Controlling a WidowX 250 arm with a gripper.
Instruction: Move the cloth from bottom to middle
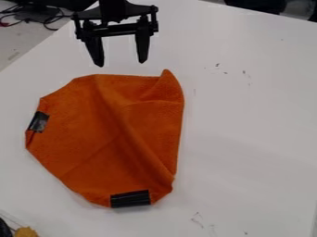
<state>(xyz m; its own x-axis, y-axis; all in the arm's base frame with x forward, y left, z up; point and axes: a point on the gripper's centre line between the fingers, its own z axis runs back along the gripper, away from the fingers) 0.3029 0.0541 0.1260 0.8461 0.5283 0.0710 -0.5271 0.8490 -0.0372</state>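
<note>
Yellowish blob (27, 232) up front, and our tool (121, 62) hangs open by the cloth's (111, 134) far edge, probably for pinching it.

Black tool (121, 63) with tapering fingers (143, 47), straight crossbar (117, 30) and knobbly side joints (152, 9).

On my feed, I'm seeing the cloth (105, 139) looking matt all over, soft fabric, slightly rough nap, no sheen even along the creases. The lower strip (130, 199) on it, on the side facing the table's near edge, is looking like tape or smooth plastic, semi-glossy, lying fairly flat. The side strip (38, 121), toward the table's left edge, is showing patchy shine, same tape-like look. The table (248, 115) is reading smooth, hard, low-sheen. My gripper (121, 63) is looking hard and mostly matt; plastic or metal, I'm not telling which.
</note>
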